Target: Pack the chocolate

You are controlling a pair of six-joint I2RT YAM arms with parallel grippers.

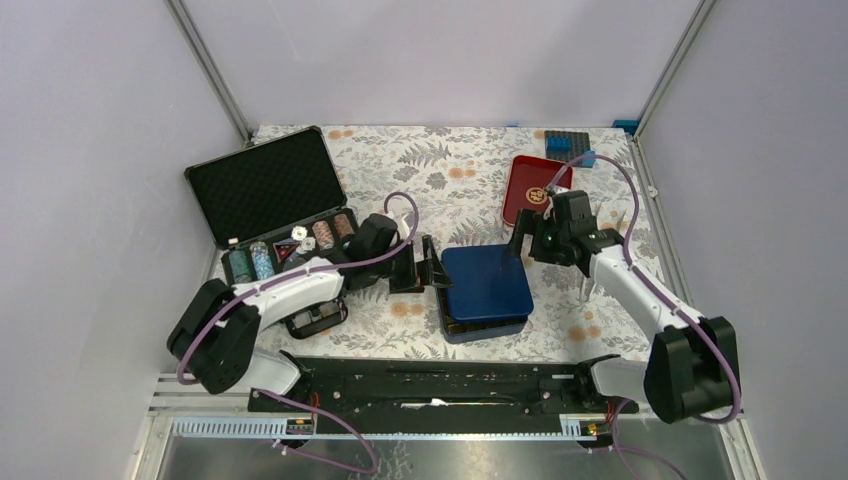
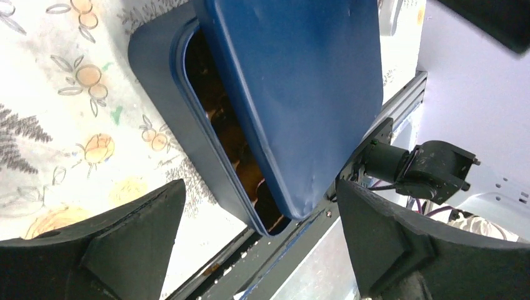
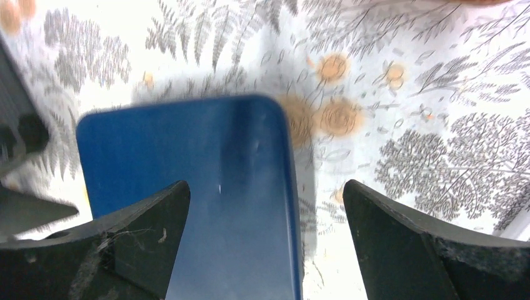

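Observation:
A blue box sits mid-table, its bright blue lid lying askew on the darker base. A gap along the lid's edge shows dark brown shapes inside; I cannot tell whether they are the chocolate or the insert. My left gripper is open just left of the box, and the box's near corner lies between its fingers without touching them. Open as well, my right gripper hovers over the lid's right edge, with the lid under its left finger.
An open black case with poker chips stands at the back left, close behind my left arm. A red tray and dark building blocks lie at the back right. A black rail runs along the near edge.

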